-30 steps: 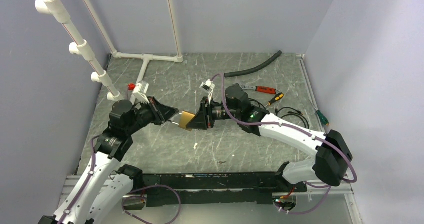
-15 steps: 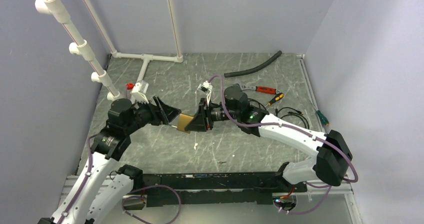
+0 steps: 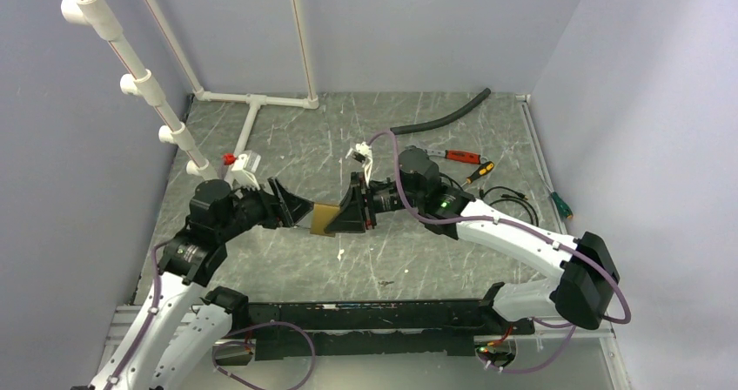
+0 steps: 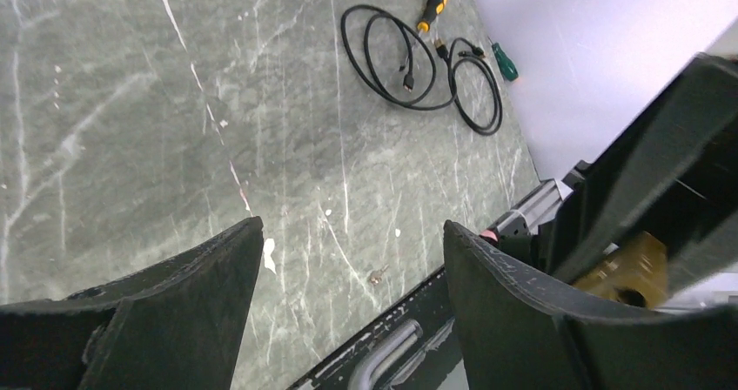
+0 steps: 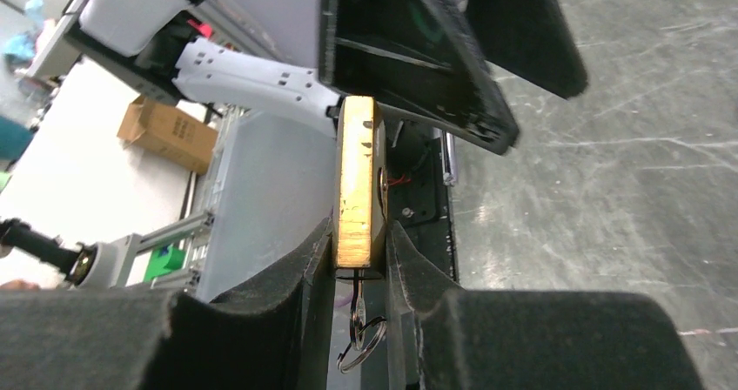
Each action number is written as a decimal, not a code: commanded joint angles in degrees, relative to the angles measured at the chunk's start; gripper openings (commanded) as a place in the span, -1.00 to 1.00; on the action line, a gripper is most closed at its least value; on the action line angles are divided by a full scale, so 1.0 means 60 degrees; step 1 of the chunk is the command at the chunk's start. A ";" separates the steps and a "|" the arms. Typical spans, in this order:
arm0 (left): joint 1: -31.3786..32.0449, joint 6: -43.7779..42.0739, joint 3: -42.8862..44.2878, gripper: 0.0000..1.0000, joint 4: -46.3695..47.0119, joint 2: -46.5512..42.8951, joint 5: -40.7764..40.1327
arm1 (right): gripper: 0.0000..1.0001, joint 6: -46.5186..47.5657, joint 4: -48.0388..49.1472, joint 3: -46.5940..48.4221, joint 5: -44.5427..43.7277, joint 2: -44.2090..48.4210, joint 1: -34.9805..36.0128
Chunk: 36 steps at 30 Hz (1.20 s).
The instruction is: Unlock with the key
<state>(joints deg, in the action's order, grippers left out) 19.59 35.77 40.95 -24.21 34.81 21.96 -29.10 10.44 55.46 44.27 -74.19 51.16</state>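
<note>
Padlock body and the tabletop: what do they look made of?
Padlock: probably brass. The solid metal body is yellow-gold with a dull satin sheen, and its edge shows scuffs and worn patches.
Tabletop: grey-green with white veins and a faint gloss. It could be marble-like stone or a printed laminate; the look leaves that open.

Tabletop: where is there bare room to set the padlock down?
Bare stone lies between the padlock in the right hand and the black rail, and again at the far side between the white pipe and the hose. Crowded at the right: pliers, screwdriver, cable coils.
</note>
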 commanded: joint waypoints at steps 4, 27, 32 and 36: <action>0.0001 0.0536 -0.0232 0.56 0.0633 0.0378 0.0535 | -1.00 0.0461 0.1380 0.0620 0.1284 0.0704 0.0058; 0.0004 0.0509 -0.0380 0.55 -0.0094 -0.0083 0.0656 | -1.00 0.0113 0.2203 0.0693 -0.0616 0.0754 0.0015; 0.0001 0.0615 -0.0359 0.55 0.0086 -0.0165 0.0936 | -1.00 0.0269 0.2686 0.0504 -0.0988 0.0732 0.0020; 0.0003 0.0519 -0.0193 0.57 -0.0143 -0.0155 0.0748 | -1.00 0.0081 0.2802 0.0803 -0.0500 0.0380 0.0027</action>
<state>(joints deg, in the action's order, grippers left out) 19.55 38.76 38.61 -25.12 34.72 24.80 -27.70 17.17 55.55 42.39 -71.66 51.57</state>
